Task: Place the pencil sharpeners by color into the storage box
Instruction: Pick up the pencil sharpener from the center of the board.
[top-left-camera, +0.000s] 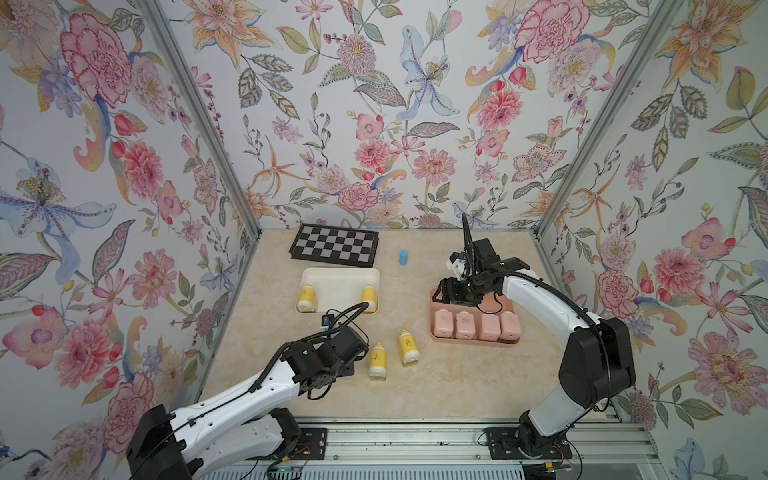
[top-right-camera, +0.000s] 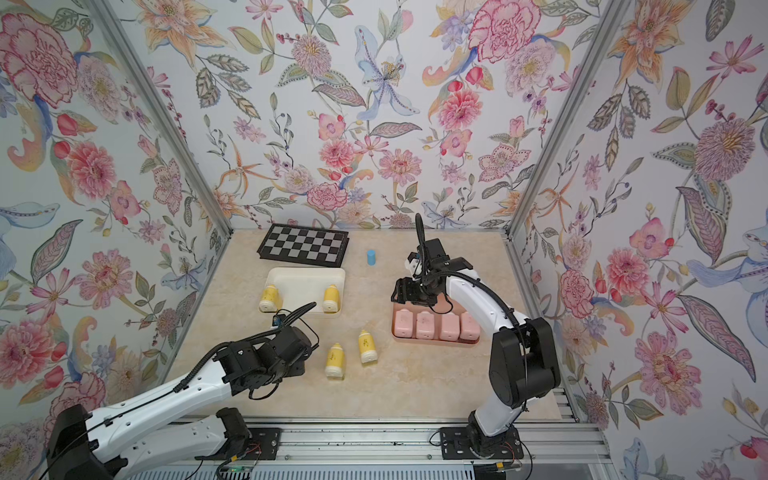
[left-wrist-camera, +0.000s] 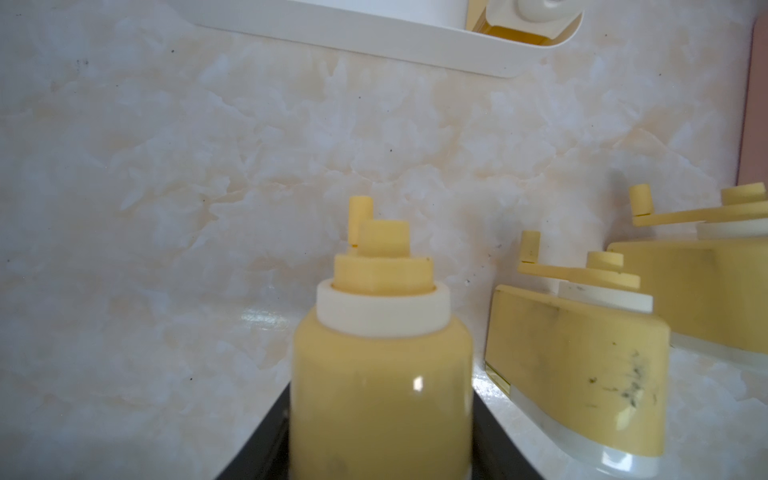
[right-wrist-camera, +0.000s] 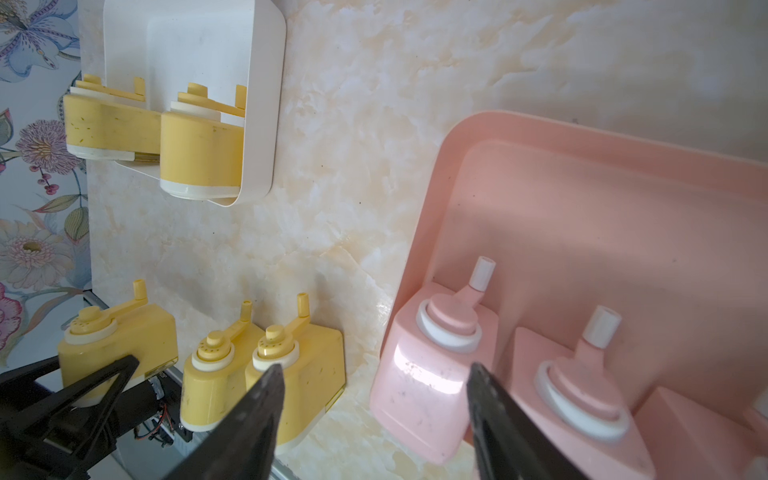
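Since the left end effector clenched the yellow sharpener low (right end effector released), it risked tilting into the white box rim.

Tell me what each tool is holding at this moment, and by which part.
Left tool grips a yellow pencil sharpener by its lower body, crank end free. Right tool is open and holds nothing.

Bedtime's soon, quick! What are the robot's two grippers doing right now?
Left gripper: shut, holding a yellow sharpener.
Right gripper: open, holding nothing.
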